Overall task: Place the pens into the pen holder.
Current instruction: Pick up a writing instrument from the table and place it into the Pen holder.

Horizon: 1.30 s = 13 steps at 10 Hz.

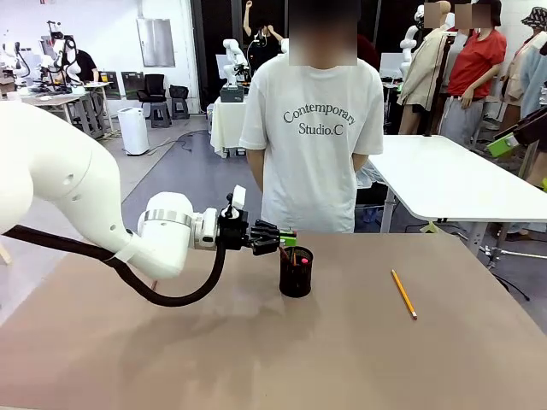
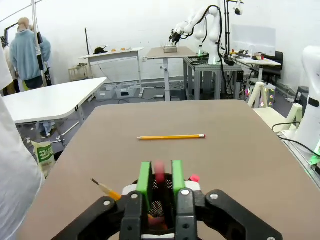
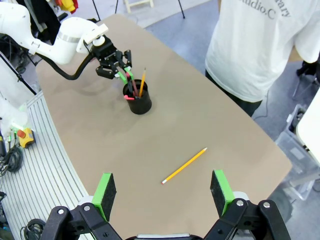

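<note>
The left gripper (image 1: 287, 241) sits over the pen holder (image 1: 296, 273), a small black wire-mesh cylinder upright on the matte brown table (image 1: 256, 359). Its green pads (image 2: 145, 175) closely flank a slim reddish-brown pen (image 2: 159, 172); firm contact cannot be confirmed. A pink-tipped black pen (image 1: 303, 257) and a yellow pen (image 3: 142, 82) lean inside the holder. A yellow pencil (image 1: 404, 294) lies flat, well apart. The right gripper (image 3: 163, 190) is spread wide, empty. A person (image 1: 312, 145) stands beyond.

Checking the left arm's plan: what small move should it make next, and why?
Probably open the left gripper: it pinches a reddish pen whose lower end sits inside the holder, so letting go should drop it in.
</note>
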Each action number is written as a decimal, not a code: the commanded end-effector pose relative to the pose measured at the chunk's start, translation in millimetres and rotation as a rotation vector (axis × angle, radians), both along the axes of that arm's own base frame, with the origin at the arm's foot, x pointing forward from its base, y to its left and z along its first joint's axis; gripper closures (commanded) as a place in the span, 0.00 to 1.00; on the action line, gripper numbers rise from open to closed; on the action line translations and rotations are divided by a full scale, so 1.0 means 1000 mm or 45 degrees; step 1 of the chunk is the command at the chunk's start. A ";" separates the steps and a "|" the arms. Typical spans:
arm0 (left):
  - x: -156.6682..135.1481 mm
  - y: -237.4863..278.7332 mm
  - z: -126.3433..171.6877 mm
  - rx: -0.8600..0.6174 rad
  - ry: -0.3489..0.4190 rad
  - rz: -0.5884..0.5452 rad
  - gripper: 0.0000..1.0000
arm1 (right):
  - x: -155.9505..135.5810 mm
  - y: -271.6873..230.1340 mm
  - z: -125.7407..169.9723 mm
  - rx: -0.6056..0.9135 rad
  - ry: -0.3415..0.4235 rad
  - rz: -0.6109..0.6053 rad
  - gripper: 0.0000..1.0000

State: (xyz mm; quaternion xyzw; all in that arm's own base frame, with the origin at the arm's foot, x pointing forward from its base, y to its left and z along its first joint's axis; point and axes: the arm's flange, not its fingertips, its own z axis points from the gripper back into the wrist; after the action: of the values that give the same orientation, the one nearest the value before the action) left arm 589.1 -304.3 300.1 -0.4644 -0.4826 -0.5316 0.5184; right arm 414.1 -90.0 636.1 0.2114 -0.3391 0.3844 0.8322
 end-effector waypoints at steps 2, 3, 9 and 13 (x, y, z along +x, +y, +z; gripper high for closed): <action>-0.004 0.000 0.013 -0.050 -0.038 -0.023 0.22 | 0.000 0.000 0.001 0.002 -0.004 0.004 0.00; -0.008 0.003 0.020 -0.065 -0.055 -0.016 0.03 | 0.000 0.000 0.001 0.002 -0.004 0.004 0.00; -0.045 0.055 0.073 0.102 0.032 0.061 0.00 | 0.000 0.000 0.001 0.002 -0.004 0.004 0.00; -0.076 0.092 0.127 0.514 0.208 0.264 0.00 | 0.000 0.000 0.001 0.002 -0.004 0.004 0.00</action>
State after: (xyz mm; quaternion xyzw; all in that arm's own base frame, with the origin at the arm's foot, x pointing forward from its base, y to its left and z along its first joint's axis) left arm 522.8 -212.6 415.1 -0.3495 -0.4182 -0.5246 0.6540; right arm 414.2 -90.0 635.9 0.2114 -0.3390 0.3843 0.8322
